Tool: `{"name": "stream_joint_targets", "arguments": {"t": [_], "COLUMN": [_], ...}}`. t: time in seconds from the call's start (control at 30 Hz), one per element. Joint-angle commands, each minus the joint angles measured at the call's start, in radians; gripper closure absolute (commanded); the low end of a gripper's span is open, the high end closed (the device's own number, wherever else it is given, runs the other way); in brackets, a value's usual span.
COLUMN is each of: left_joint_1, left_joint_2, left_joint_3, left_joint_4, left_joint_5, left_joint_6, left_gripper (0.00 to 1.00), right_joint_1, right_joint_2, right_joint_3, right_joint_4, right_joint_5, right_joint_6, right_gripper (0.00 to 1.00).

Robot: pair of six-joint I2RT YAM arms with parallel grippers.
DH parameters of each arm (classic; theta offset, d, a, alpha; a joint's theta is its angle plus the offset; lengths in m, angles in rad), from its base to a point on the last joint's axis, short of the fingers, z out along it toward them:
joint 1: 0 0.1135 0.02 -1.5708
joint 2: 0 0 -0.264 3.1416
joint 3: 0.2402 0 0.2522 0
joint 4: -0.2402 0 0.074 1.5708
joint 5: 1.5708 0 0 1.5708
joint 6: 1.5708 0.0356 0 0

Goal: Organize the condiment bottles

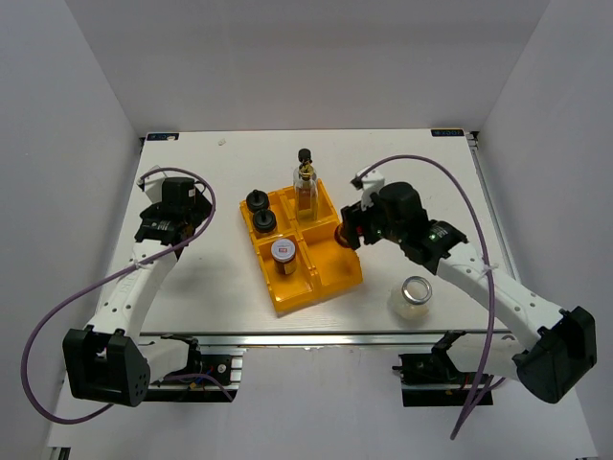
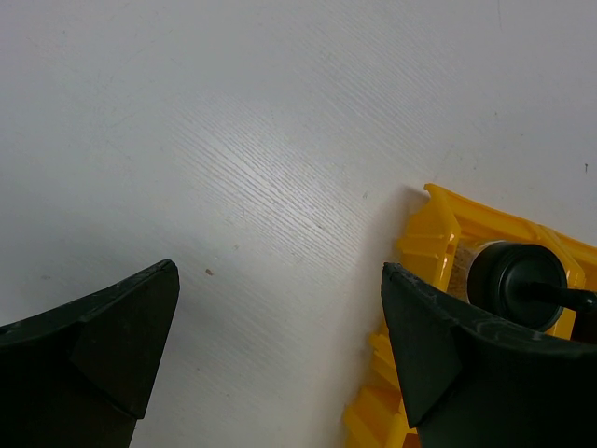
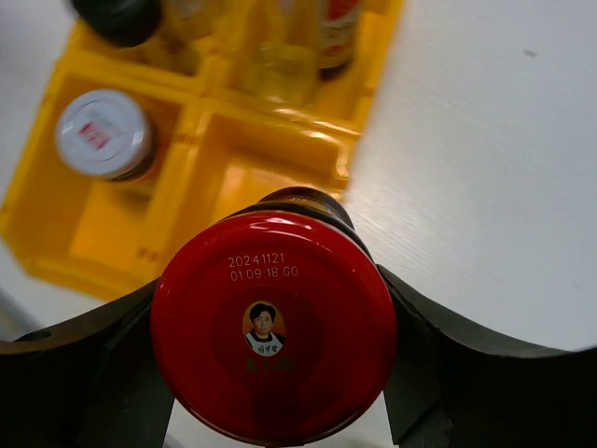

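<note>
My right gripper is shut on the red-lidded jar, holding it at the right edge of the yellow tray. In the tray stand two black-lidded jars, a white-lidded jar and the tall clear gold-topped bottle, with the dark black-capped bottle just behind it. The silver-lidded jar stands on the table right of the tray. My left gripper is open and empty over bare table left of the tray; one black-lidded jar shows beside its right finger.
The tray compartment under the red jar holds nothing; the white-lidded jar sits in the one beside it. Grey walls enclose the table on three sides. Purple cables loop from both arms.
</note>
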Motion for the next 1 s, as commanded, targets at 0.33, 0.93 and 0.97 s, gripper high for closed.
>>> {"name": "stream_joint_targets", "arguments": {"t": [0.33, 0.93, 0.97], "left_joint_1": [0.004, 0.004, 0.004], "left_joint_2": [-0.060, -0.065, -0.066], "left_joint_3": [-0.012, -0.020, -0.020], "left_joint_4": [0.009, 0.013, 0.015], "left_joint_5": [0.015, 0.018, 0.021], "left_joint_6": [-0.008, -0.008, -0.008], "left_gripper": [0.02, 0.02, 0.02], "right_joint_1": [0.341, 0.408, 0.411], "right_joint_2": [0.123, 0.341, 0.341], "right_joint_3": [0.136, 0.072, 0.062], "right_joint_4": [0.142, 0.320, 0.343], "right_joint_5": [-0.287, -0.104, -0.098], "right_joint_6": [-0.120, -0.099, -0.095], "right_gripper": [1.00, 0.94, 0.92]}}
